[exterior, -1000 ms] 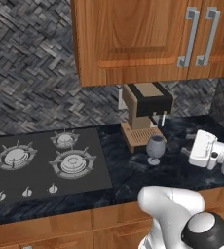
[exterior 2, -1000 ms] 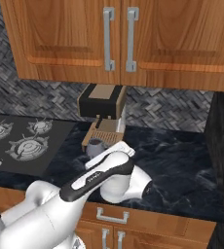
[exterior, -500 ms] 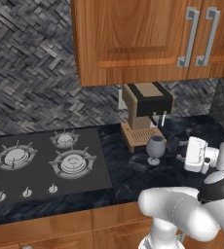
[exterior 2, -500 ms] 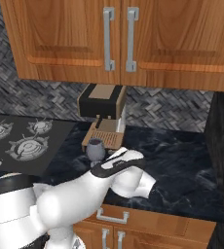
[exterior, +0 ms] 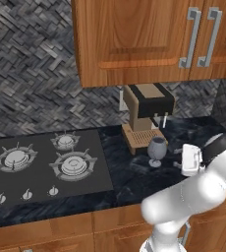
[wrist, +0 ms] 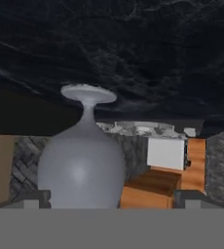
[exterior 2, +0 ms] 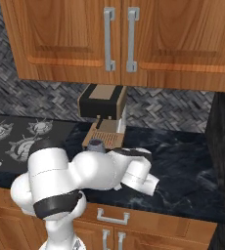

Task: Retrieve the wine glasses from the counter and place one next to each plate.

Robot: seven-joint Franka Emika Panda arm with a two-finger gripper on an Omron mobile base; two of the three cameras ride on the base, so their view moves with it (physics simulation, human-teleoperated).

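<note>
Translucent grey, the wine glass [exterior: 157, 150] stands upright on the black marble-patterned counter [exterior: 134, 177], just in front of the brown and black coffee machine [exterior: 147, 115] and to the right of the gas hob [exterior: 41, 165]. In the right base view its rim [exterior 2: 96, 144] peeks above the white arm, before the machine [exterior 2: 103, 114]. The gripper [exterior: 180, 160] hangs just to the right of the glass at bowl height, jaws spread wide apart and holding nothing. In the hand view, rolled upside down, the glass [wrist: 82, 160] looms close between the two dark fingertips [wrist: 38, 197], its foot toward the top against the counter [wrist: 133, 53]. Wooden wall cabinets [exterior: 149, 39] hang above, before a woven grey backsplash [exterior: 29, 69].
</note>
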